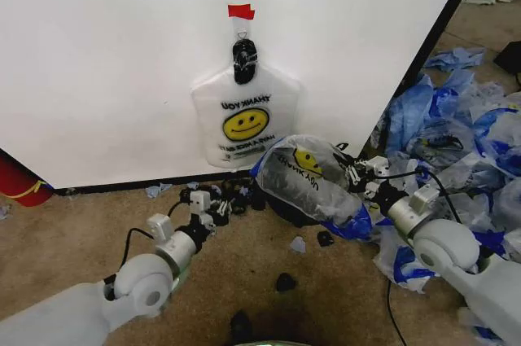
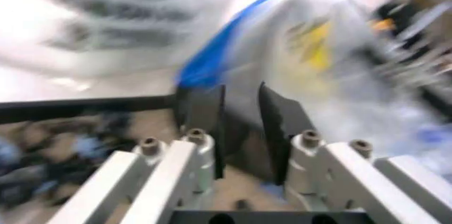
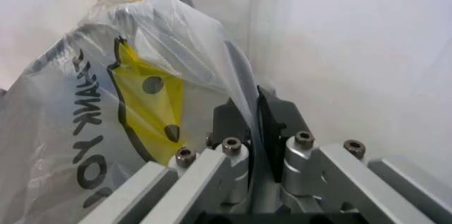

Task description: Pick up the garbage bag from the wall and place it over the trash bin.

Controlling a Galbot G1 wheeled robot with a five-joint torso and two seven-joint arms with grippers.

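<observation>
So the garbage bag [image 1: 313, 177] is seen draped over the trash bin [image 1: 286, 209], low on the carpet right by the foot of the white wall [image 1: 106, 53]. The bin is mostly covered, just a dark bit of it peeking out at the lower left of the bag. The bag's plastic is pinched between the closed fingers of the right gripper [image 3: 254, 121], at the bag's right side. The left gripper [image 2: 238, 123] is held just left of the bin, near the floor, with its jaws parted and nothing gripped between them. A second smiley bag [image 1: 244, 118] is hung on the wall above, under a red tape tab [image 1: 241, 11]. A heap of blue-streaked bags [image 1: 456, 118] is piled off to the right.
</observation>
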